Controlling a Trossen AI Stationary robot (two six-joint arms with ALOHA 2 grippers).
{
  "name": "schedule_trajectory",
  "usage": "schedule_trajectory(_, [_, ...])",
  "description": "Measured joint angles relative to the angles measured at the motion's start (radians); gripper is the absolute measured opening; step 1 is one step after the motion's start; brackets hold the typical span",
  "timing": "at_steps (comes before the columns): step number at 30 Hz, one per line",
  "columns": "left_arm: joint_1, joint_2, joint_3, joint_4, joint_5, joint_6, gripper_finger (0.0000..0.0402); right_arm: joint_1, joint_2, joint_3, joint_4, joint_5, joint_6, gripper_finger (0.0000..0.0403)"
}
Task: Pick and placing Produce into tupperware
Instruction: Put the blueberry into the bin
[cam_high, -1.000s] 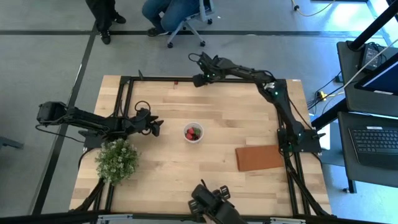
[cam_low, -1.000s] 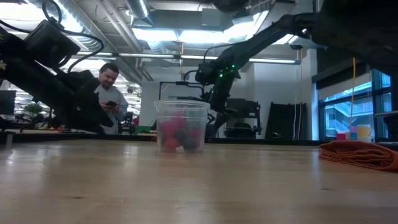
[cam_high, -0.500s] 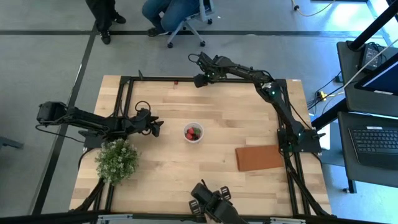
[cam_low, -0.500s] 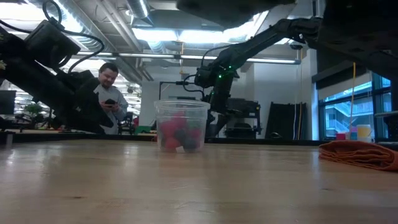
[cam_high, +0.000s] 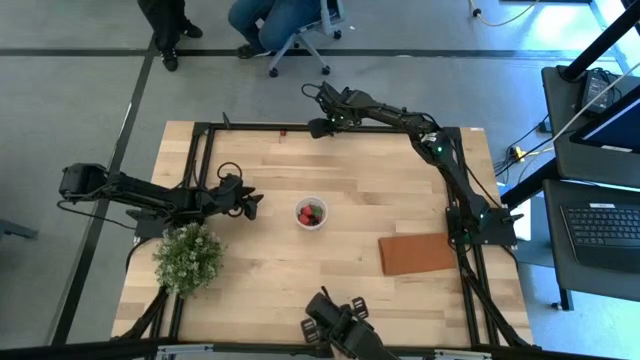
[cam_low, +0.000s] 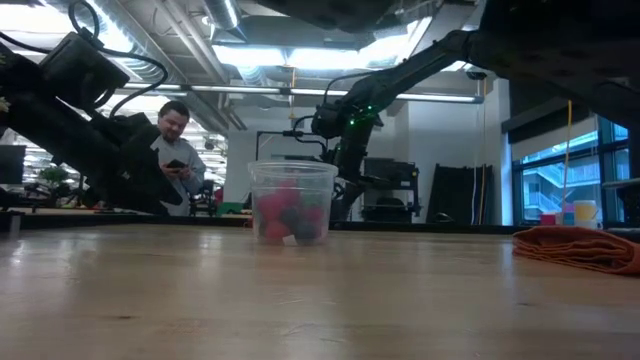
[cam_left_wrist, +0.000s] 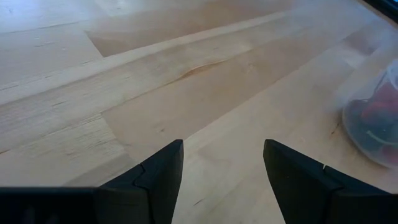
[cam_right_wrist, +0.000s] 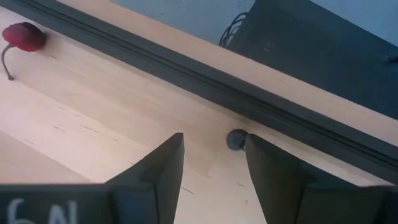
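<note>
**Operator:** Checking the right gripper (cam_high: 312, 128) first; I see it reached out to the far edge of the wooden table (cam_high: 360, 190), just beside the black frame rail (cam_right_wrist: 186, 71); in its wrist view the two fingers (cam_right_wrist: 155, 168) stand parted with a small dark berry loose on the wood between them, so I log it as released and carrying nothing; a single red cherry with a stem (cam_right_wrist: 23, 36) lies on the wood near that rail, apart from the fingers.

**Supervisor:** Left side status?

**Operator:** I read the left gripper (cam_high: 252, 203) low over the table, near the plastic cup (cam_high: 311, 213) but not touching it; its wrist view shows both fingers (cam_left_wrist: 155, 177) spread wide with nothing between them; the cup sits off to one side of that view (cam_left_wrist: 373, 118).

**Supervisor:** Location of the task items?

**Operator:** I place the cup upright near the middle of the table, between the two arms; red and dark berries (cam_low: 285, 218) lie inside it, filling roughly its lower half in the low view; a leafy plant with white flowers (cam_high: 188, 257) stands near the left arm; a reddish-brown cloth (cam_high: 418, 253) lies flat towards the right side, well apart from the cup; a person (cam_low: 177, 150) sits beyond the table, looking at a phone.
</note>
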Motion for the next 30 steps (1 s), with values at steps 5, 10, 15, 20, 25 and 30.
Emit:
schedule_trajectory(5, [0.000, 0.000, 0.000, 0.000, 0.000, 0.000, 0.0215, 0.000, 0.000, 0.000, -0.005, -0.001, 0.085, 0.0174])
schedule_trajectory(10, [0.000, 0.000, 0.000, 0.000, 0.000, 0.033, 0.0215, 0.000, 0.011, 0.000, -0.003, 0.000, 0.140, 0.0174])
schedule_trajectory(15, [0.000, 0.000, 0.000, 0.000, 0.000, 0.034, 0.0215, 0.000, 0.014, -0.001, 0.000, 0.037, 0.210, 0.0174])
schedule_trajectory(20, [0.000, 0.000, 0.000, 0.000, 0.002, 0.034, 0.0215, 0.000, 0.019, -0.001, -0.005, 0.073, 0.213, 0.0174])
schedule_trajectory(25, [0.000, 0.000, 0.000, 0.000, 0.006, 0.034, 0.0215, 0.000, 0.025, -0.001, -0.003, 0.073, 0.213, 0.0174])
schedule_trajectory(30, [0.000, 0.000, 0.000, 0.000, 0.007, 0.034, 0.0215, 0.001, 0.047, -0.002, -0.013, 0.071, 0.216, 0.0174])
